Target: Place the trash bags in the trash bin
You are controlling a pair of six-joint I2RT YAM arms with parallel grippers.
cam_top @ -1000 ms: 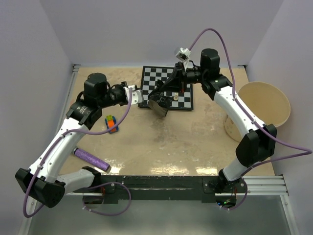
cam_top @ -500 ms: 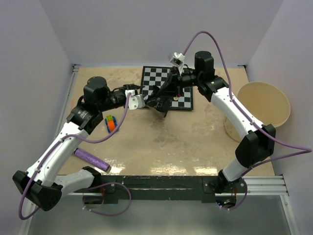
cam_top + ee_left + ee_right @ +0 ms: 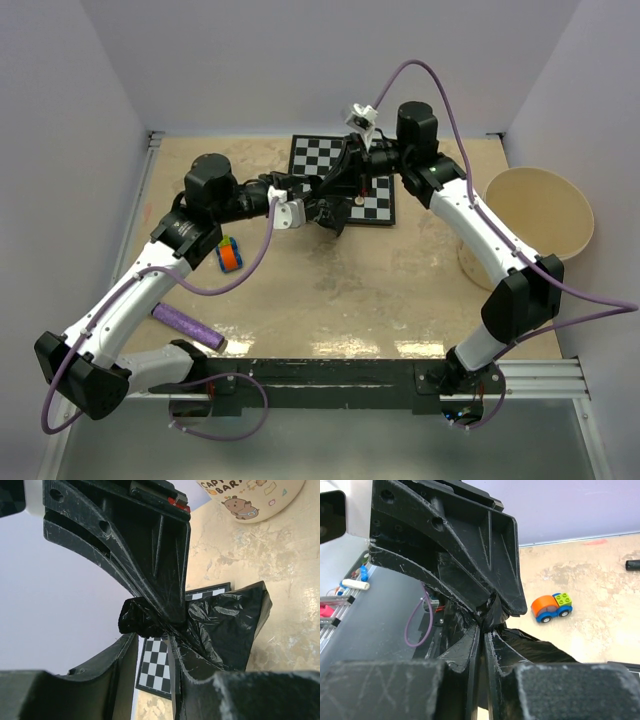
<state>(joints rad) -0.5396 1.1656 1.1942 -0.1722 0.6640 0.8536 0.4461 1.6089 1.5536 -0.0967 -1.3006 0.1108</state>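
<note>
Up front, a purple roll [image 3: 185, 326], with a toy car [image 3: 229, 254] just past it. Then the trash bag [image 3: 225, 625] (crumpled black film) at the near edge of the chessboard [image 3: 325, 155], with the right gripper pinching it and the left gripper closing on it. Well off to the right sits the trash bin [image 3: 540, 215].

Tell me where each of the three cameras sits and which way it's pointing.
Top external: fixed above and behind the bases, looking down on the table; both arms show, meeting at the trash bag by the chessboard.
Left wrist: on the left arm, looking past its own jaws, closing on the bag, toward the chessboard.
Right wrist: on the right arm, looking past its own jaws, pinching the bag, toward the toy car.
Shared: all three show the bag; top and right wrist both show the car.
</note>
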